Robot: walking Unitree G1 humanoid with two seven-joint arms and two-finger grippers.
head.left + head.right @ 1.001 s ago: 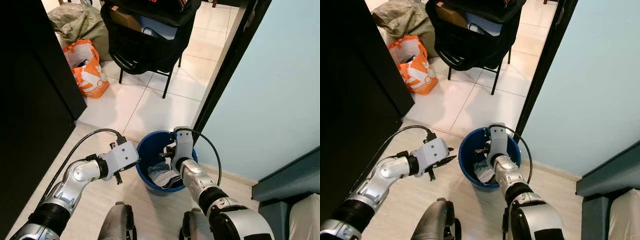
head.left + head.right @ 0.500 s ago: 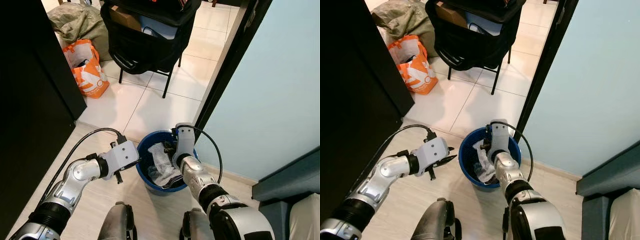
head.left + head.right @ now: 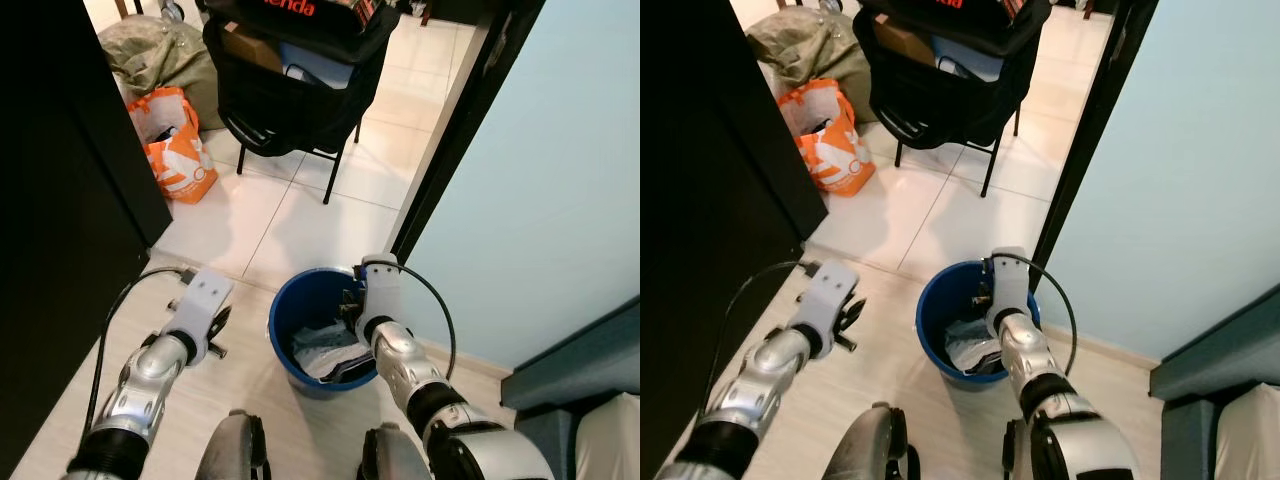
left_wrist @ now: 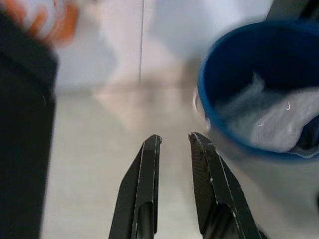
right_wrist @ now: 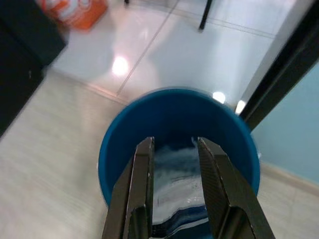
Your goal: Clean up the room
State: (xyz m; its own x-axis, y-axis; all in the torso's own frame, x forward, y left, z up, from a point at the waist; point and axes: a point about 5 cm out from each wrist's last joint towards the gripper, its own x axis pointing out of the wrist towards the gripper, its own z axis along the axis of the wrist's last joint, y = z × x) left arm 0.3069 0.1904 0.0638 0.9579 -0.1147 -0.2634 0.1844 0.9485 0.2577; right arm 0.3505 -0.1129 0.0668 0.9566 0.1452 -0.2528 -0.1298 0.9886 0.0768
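Note:
A blue bucket stands on the light wood floor by the doorway. Crumpled white and blue trash lies inside it. My right gripper hovers over the bucket's far rim, open, with nothing between its fingers, and the white trash sits below them. My left gripper is open and empty, low over the floor to the left of the bucket and apart from it. My left arm reaches along the floor beside the dark cabinet.
A black chair loaded with things stands on the white tiles beyond the bucket. An orange bag and a grey-green sack lie at the far left. A dark cabinet lines the left and a black door frame the right.
My left gripper has pulled back leftward from the bucket's rim. The white trash has sunk lower in the bucket, and my right gripper stands open above it. The view shifted slightly.

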